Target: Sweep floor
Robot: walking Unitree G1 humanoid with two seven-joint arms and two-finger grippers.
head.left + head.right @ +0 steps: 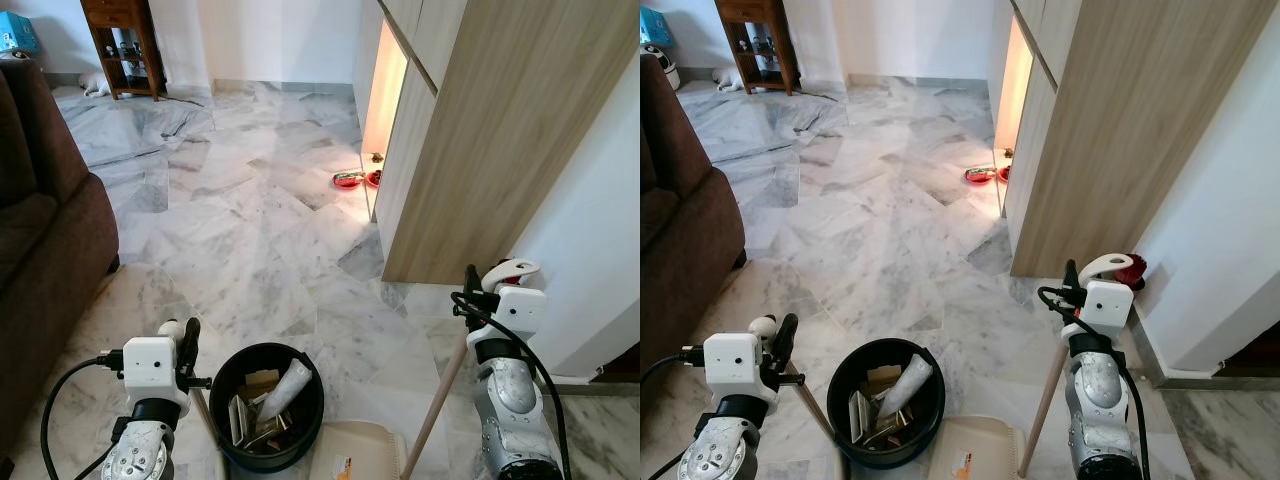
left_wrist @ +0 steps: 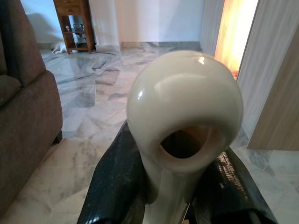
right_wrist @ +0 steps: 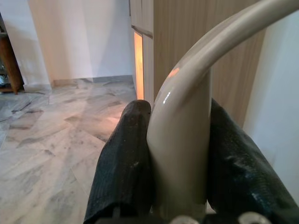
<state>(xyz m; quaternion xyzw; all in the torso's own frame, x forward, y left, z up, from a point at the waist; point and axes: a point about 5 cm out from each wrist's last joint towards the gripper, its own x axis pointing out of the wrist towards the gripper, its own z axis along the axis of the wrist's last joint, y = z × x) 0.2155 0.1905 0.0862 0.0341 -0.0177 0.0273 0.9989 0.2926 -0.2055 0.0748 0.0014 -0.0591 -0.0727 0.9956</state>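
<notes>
The left gripper was clamped on a cream broom handle beside the black bin. The right gripper pinched the dustpan handle, whose pole slanted down to the pan.

A cream dustpan lies on the grey-veined marble floor, just beside a black bucket. A broom's slim handle rises on the bucket's other side and ends in a glossy cream loop. The dustpan's pale wooden pole slants up from its far edge to a curved cream top grip.
</notes>
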